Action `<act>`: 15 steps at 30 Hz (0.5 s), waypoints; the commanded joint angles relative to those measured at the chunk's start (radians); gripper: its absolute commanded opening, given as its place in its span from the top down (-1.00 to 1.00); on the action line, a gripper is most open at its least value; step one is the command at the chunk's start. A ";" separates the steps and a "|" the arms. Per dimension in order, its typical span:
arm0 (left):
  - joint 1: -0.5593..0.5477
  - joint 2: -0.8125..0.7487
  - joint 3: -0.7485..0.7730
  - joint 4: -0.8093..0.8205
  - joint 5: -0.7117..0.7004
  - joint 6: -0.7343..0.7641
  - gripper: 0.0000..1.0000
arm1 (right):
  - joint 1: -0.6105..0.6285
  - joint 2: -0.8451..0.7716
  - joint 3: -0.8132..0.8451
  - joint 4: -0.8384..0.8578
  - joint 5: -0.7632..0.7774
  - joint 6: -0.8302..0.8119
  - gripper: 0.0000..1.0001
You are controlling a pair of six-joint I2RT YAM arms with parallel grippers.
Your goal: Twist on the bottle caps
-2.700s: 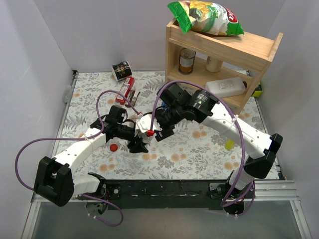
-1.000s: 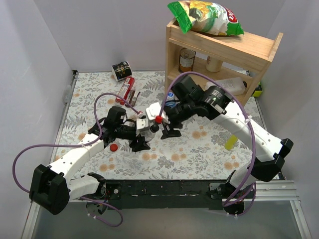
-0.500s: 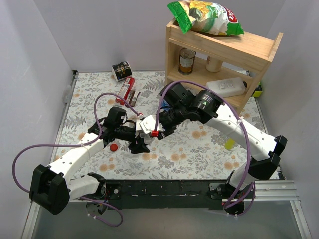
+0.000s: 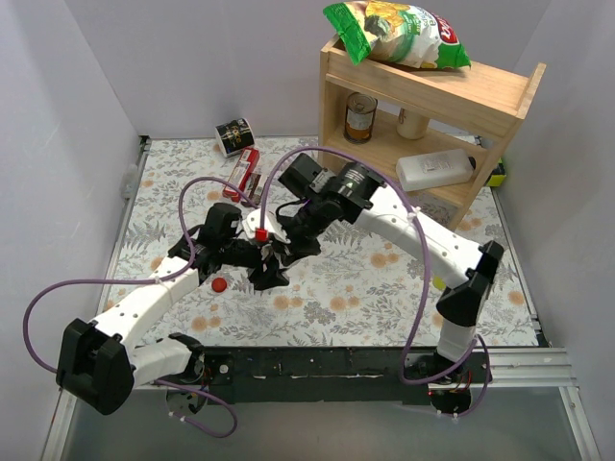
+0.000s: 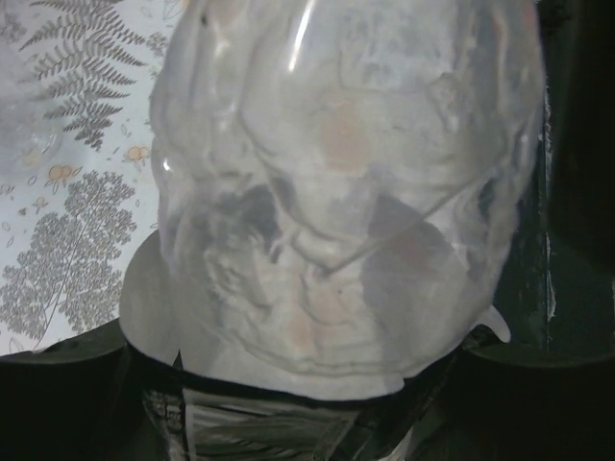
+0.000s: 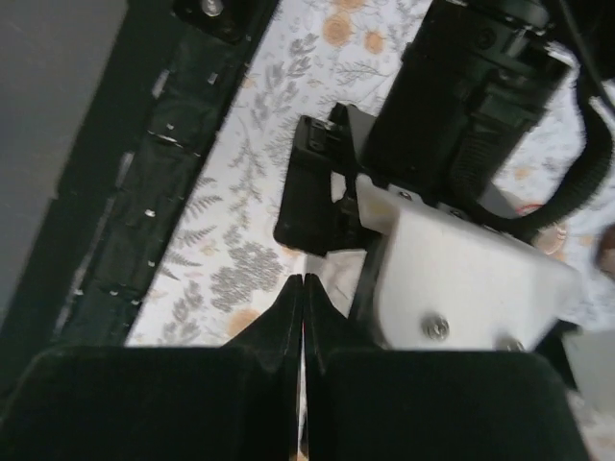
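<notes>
The bottle is thin, clear, dented plastic. It looks light, springy and slick, so it wants a mild squeeze low on the body, leaving the neck free. The left claw grips it that way above the middle of the surface. No cap shows at its far end. The right claw is clenched tight beside it, with nothing visible between its jaws. No label reads on the bottle, and the print on the bag and can is illegible.

A clear, glossy plastic bottle, matt black fingers, a smooth pale wooden shelf and a matt floral-printed desk.
</notes>
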 commanded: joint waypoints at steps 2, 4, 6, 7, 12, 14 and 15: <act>-0.011 -0.049 0.005 0.061 -0.004 -0.028 1.00 | -0.033 0.072 0.141 -0.058 -0.106 0.202 0.97; -0.011 -0.054 -0.012 0.054 -0.008 -0.028 1.00 | -0.038 0.065 0.170 -0.032 -0.132 0.220 0.97; -0.009 -0.055 -0.024 0.051 -0.010 -0.038 1.00 | -0.043 0.063 0.230 -0.030 -0.167 0.228 0.97; -0.009 -0.054 -0.031 0.049 -0.010 -0.038 1.00 | -0.044 0.059 0.246 -0.024 -0.175 0.255 0.97; -0.009 -0.046 -0.051 0.041 0.013 -0.046 1.00 | -0.049 -0.009 0.252 0.065 -0.137 0.324 0.97; -0.011 -0.048 -0.054 0.041 0.033 -0.043 1.00 | -0.052 -0.073 0.174 0.105 -0.097 0.312 0.94; -0.009 -0.049 -0.054 0.037 0.047 -0.040 1.00 | -0.053 -0.095 0.140 0.120 -0.057 0.291 0.78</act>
